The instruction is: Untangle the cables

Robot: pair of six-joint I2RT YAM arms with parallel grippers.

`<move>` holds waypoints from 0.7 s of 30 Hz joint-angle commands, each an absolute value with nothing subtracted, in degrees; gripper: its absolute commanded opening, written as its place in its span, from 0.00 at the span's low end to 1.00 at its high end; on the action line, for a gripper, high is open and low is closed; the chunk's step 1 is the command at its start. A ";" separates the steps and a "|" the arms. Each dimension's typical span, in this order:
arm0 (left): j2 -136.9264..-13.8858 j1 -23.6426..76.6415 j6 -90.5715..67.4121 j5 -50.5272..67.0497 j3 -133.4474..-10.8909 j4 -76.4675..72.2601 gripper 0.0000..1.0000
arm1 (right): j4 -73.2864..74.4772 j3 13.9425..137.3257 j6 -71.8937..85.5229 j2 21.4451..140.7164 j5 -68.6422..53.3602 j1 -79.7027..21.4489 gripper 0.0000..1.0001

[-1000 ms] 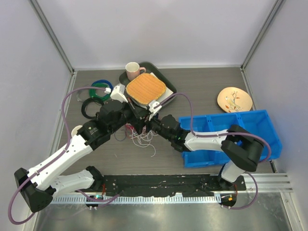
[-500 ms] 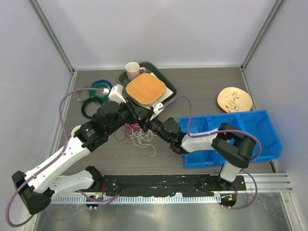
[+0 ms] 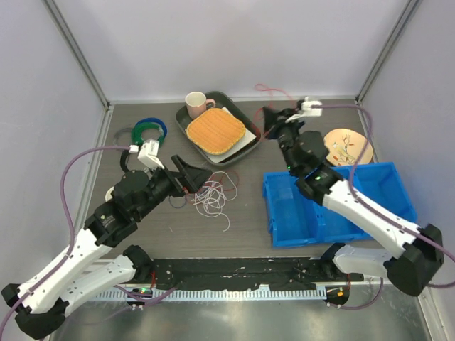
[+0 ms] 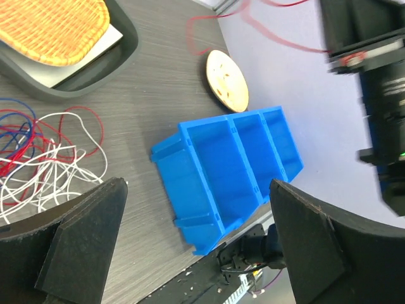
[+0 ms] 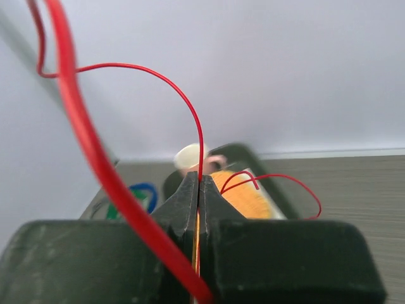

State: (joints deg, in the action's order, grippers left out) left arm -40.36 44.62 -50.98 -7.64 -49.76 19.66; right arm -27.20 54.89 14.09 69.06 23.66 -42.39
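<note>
cables [image 3: 213,193] in one tangle by gaping left claw [image 3: 201,175], one red strand [image 5: 95,158] clamped in right claw [image 5: 199,183]

A loose tangle of cables [image 3: 213,192] lies flat on the dark table, just on the near side of the tray. It is mostly thin white loops, with red and blue strands threaded through its left side. One white tail trails out toward the near edge. Well apart from the heap, a single red cable [image 5: 201,149] is up in the air, pinched between the closed fingers of my right claw [image 5: 199,190]. It curves upward in thin, springy arcs.
</note>
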 commanded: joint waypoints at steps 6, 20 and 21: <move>-40.07 44.74 -49.39 -16.69 -46.05 22.76 1.00 | 9.20 70.56 13.71 59.50 46.65 -30.52 0.01; -48.34 44.74 -47.72 -18.37 -45.45 24.26 1.00 | 24.95 64.78 26.54 58.71 52.03 -1.25 0.01; -48.77 44.74 -47.81 -19.07 -45.18 24.17 1.00 | 25.48 64.51 27.06 58.88 52.21 -0.71 0.01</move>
